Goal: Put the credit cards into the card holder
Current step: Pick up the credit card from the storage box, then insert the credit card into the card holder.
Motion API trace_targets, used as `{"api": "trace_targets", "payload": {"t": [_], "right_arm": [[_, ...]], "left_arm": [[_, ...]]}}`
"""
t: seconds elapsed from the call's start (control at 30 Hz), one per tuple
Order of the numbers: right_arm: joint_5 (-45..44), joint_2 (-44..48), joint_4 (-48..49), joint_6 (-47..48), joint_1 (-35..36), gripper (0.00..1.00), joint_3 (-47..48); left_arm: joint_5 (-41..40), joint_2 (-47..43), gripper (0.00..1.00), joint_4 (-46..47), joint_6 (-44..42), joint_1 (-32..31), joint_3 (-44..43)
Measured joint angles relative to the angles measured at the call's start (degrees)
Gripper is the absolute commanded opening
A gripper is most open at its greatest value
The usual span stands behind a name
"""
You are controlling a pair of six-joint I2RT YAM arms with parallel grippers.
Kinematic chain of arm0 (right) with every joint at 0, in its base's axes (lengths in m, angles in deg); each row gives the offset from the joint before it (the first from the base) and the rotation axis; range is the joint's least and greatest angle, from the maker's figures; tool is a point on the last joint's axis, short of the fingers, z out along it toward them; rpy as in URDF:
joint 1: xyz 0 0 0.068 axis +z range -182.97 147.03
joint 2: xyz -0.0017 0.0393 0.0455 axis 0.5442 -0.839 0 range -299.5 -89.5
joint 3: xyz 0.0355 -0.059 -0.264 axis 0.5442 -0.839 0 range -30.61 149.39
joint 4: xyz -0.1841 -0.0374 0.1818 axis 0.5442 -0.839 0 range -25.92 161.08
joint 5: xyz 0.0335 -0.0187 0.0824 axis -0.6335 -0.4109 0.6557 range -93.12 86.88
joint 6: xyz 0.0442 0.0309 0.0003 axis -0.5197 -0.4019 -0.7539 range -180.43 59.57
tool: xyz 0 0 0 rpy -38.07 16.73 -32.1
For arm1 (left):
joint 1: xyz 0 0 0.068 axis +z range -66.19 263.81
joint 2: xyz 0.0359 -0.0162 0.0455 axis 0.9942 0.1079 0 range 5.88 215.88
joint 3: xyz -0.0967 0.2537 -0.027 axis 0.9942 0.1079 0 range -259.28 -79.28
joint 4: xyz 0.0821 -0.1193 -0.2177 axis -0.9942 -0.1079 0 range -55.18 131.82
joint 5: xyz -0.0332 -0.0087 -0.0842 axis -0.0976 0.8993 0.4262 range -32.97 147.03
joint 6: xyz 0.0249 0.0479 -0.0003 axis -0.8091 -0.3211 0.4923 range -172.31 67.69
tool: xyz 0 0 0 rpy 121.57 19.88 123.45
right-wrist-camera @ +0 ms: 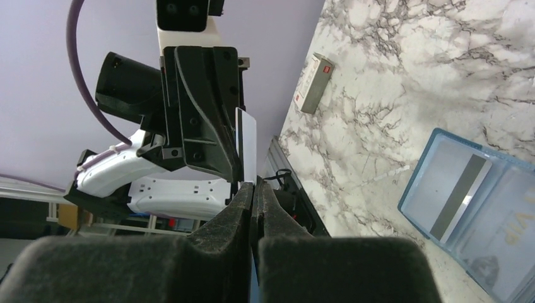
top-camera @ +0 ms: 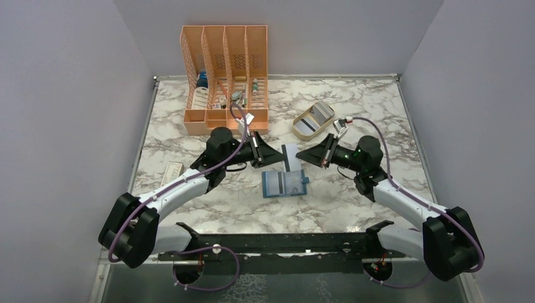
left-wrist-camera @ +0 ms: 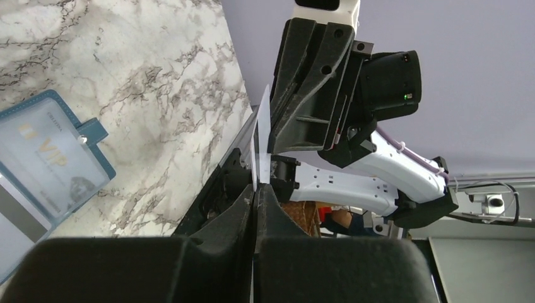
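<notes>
The teal card holder (top-camera: 284, 184) lies open on the marble table, with a gold-lettered card and a dark-striped card showing in its clear slots. It also shows in the left wrist view (left-wrist-camera: 44, 158) and the right wrist view (right-wrist-camera: 473, 208). A pale card with a dark stripe (top-camera: 291, 158) is held flat just above and behind the holder. My left gripper (top-camera: 282, 155) is shut on its left end (left-wrist-camera: 260, 136). My right gripper (top-camera: 299, 156) is shut on its right end (right-wrist-camera: 247, 144). The two grippers face each other tip to tip.
An orange slotted file rack (top-camera: 225, 76) stands at the back left. A beige oval tray (top-camera: 304, 128) with a grey card (top-camera: 322, 112) in it sits behind my right gripper. A small white-and-red box (top-camera: 171, 170) lies at the left.
</notes>
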Motion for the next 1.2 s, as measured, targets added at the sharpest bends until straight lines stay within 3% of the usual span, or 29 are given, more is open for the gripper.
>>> {"api": "trace_targets", "payload": {"t": [0.2, 0.43, 0.7, 0.93, 1.2], "right_arm": [[-0.04, -0.20, -1.88, 1.75, 0.26, 0.19, -0.57], [-2.78, 2.89, -13.73, 9.51, 0.55, 0.39, 1.22], [-9.05, 3.87, -27.63, 21.64, 0.55, 0.43, 4.63], [-14.78, -2.51, -38.32, 32.06, 0.55, 0.44, 8.15], [-17.25, -12.09, -43.34, 38.69, 0.74, 0.43, 10.80]], "left_arm": [[-0.04, -0.02, 0.00, 0.81, 0.00, -0.11, 1.44], [-0.15, -0.02, 0.00, 1.11, -0.68, -0.13, 4.07], [-0.52, 2.12, 0.00, 0.98, -2.64, -0.11, 8.31], [-0.13, 7.98, 0.00, -0.57, -6.60, -0.11, 8.37], [-0.17, 13.79, 0.00, -10.43, -14.47, -0.11, 3.85]]}}
